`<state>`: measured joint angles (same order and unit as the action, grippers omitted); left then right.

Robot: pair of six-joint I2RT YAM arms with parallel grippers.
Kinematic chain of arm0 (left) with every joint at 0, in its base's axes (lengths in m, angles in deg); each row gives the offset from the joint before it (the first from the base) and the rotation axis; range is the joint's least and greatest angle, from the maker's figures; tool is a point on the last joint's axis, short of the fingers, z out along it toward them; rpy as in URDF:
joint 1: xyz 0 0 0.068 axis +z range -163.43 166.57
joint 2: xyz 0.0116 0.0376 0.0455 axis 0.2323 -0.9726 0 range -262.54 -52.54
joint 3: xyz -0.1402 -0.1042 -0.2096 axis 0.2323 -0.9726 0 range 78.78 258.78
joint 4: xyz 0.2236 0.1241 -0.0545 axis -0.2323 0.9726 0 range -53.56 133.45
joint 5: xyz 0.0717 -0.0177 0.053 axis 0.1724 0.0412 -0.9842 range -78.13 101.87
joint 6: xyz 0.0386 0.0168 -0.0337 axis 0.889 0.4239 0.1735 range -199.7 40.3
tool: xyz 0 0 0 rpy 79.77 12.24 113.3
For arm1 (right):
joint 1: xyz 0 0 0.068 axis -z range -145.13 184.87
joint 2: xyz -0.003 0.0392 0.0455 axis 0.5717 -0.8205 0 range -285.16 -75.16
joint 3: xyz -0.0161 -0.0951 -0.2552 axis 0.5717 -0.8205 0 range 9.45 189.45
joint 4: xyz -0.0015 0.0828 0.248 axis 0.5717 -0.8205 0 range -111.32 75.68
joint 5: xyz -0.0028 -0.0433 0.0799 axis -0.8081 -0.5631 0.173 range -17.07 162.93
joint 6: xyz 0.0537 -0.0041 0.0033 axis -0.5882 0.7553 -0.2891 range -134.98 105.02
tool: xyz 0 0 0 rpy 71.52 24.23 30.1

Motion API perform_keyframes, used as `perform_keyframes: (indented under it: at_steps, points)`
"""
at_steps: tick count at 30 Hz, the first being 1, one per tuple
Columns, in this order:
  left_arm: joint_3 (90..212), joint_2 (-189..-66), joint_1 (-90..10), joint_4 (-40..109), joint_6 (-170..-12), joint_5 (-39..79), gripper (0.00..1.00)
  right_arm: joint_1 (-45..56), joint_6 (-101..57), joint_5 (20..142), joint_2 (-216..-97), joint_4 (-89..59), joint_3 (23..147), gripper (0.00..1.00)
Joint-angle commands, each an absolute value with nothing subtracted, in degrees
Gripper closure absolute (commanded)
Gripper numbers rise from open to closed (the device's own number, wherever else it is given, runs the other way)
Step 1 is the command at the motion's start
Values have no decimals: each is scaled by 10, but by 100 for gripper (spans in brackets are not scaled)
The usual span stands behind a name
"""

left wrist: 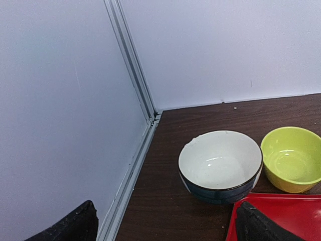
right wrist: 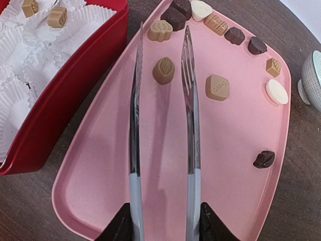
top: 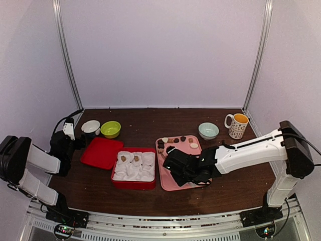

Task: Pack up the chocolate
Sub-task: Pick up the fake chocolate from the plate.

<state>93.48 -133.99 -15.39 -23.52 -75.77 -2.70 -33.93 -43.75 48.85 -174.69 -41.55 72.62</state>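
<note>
Several chocolate pieces lie on the pink tray (right wrist: pixel 230 130), most along its far edge (top: pixel 176 140). My right gripper (right wrist: pixel 164 223) is shut on the metal tongs (right wrist: pixel 190 125), whose arms stand apart low over the tray. An oval light brown chocolate (right wrist: pixel 163 70) sits between the tong tips, not gripped. In the top view the right gripper (top: pixel 175 163) is over the tray's middle and right part. The red box (top: pixel 133 184) with white paper cups holds two light brown pieces (right wrist: pixel 57 16). My left gripper (left wrist: pixel 168 228) is open and empty at the far left (top: pixel 80 141).
A red lid (top: pixel 102 152) lies left of the box, under my left gripper's right finger (left wrist: pixel 256 226). A white bowl (left wrist: pixel 220 163) and a green bowl (left wrist: pixel 293 158) stand behind it. A light blue bowl (top: pixel 208 130) and a mug (top: pixel 237 125) stand back right.
</note>
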Motion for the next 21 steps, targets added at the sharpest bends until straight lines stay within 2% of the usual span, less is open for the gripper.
perform_keyframes:
  at_steps: [1,21]
  points:
    - [946,-1345,-150,-262,-764,-28,2,-334,-448,476,-1735,-410,724,61]
    - [946,-1344,-150,-262,-764,-28,2,-312,-467,527,-1771,-411,736,62]
